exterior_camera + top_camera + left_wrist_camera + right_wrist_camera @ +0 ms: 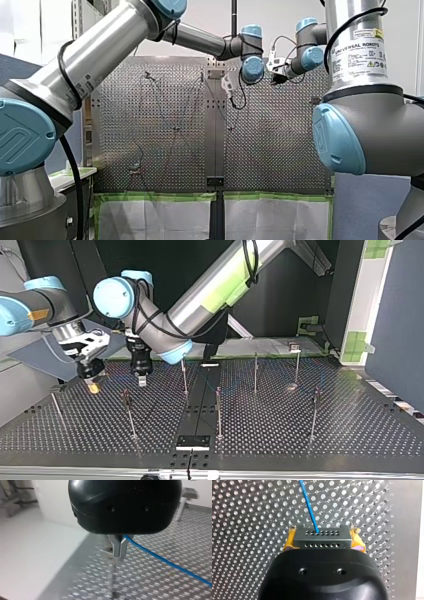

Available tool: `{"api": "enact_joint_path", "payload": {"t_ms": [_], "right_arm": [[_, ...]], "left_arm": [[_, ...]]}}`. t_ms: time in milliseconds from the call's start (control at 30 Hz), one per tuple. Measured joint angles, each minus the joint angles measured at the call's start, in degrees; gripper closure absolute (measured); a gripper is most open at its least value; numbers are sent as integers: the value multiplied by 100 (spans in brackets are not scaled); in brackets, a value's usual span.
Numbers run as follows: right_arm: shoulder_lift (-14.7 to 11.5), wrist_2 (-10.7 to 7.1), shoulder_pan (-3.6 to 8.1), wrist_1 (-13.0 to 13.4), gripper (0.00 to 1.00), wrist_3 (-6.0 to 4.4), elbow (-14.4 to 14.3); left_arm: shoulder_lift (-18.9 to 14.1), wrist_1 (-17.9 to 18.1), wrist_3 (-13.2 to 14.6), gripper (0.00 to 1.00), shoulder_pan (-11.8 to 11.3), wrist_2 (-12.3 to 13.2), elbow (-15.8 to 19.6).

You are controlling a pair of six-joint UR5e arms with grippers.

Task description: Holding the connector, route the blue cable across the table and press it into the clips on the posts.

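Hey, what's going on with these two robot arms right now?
My right gripper holds the dark connector between its yellow pads, and the blue cable runs out of it over the perforated table. My left gripper is pinched on that cable a little further along, close beside the right one. The posts stand across the table, and I can't make out the cable in any of their clips.
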State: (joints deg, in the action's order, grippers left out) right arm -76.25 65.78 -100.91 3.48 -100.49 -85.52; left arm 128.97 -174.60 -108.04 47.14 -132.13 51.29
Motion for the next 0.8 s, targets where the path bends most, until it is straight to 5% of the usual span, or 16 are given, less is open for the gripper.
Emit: {"api": "enact_joint_path", "payload": {"t_ms": [467,800], "right_arm": [[64,-216,218,19,100,-184,249],[265,-346,328,28,100,-167,374]], "left_arm": [[16,-37,-7,98,-173,552,1],[217,203,-23,98,-347,855,1]]}}
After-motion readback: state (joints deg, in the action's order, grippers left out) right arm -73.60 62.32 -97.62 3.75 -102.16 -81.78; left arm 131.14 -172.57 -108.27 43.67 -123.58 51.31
